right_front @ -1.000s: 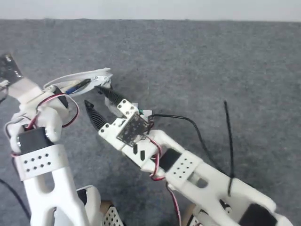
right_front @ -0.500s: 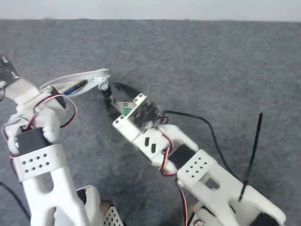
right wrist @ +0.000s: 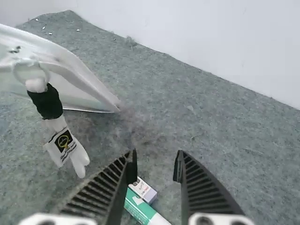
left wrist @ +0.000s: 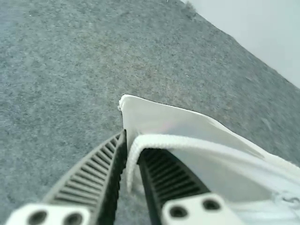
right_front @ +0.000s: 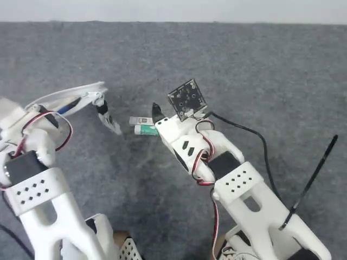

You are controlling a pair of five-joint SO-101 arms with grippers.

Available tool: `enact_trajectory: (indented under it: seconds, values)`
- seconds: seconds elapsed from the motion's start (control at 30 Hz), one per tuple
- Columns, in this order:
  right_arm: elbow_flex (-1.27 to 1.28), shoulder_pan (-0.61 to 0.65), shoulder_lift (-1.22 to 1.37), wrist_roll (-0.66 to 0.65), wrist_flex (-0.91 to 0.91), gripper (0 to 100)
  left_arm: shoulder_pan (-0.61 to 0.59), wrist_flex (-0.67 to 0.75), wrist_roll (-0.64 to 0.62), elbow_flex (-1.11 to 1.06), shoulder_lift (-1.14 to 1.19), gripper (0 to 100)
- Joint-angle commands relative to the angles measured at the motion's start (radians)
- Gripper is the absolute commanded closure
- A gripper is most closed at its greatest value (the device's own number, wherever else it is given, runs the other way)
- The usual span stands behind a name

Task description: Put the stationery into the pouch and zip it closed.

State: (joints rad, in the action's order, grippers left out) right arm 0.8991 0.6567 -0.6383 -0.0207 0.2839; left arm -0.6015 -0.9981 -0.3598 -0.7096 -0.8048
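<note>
Right claw (right wrist: 154, 161) back above stationery (right wrist: 139, 197)

No legible text anywhere.
White fabric zipper-pull tag (right wrist: 64, 144): round black-yellow emblem, lettering too small to read.
Green-white stick (right wrist: 139, 209) and small white block (right wrist: 143, 189) on grey felt tabletop (right wrist: 211, 117): printed marks, unreadable.

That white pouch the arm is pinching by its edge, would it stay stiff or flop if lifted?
Probably floppy: the pouch looks like thin sheet, bent over where the left gripper pinches its edge. Likely light, as one pinch seems to hold it. Its zipper tag dangles, so it would likely swing.
</note>
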Motion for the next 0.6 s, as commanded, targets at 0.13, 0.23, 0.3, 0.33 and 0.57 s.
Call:
enact_trajectory:
  seconds: [0.13,0.23,0.3,0.33,0.57]
  values:
    - [-0.138,-0.008,0.185,-0.066,0.004,86.7,-0.023,0.026,0.003,0.047,-0.037,99]
    - [-0.187,-0.008,0.318,-0.086,0.012,82.3,-0.023,0.026,0.003,0.044,-0.037,99]
    - [-0.232,-0.004,0.404,-0.126,0.053,76.4,-0.023,0.026,0.003,0.044,-0.037,99]
    - [-0.261,0.005,0.446,-0.138,0.084,73.6,-0.023,0.026,0.003,0.042,-0.037,99]
    - [-0.465,0.048,0.708,-0.149,0.262,70.5,-0.02,0.026,0.003,0.042,-0.037,99]
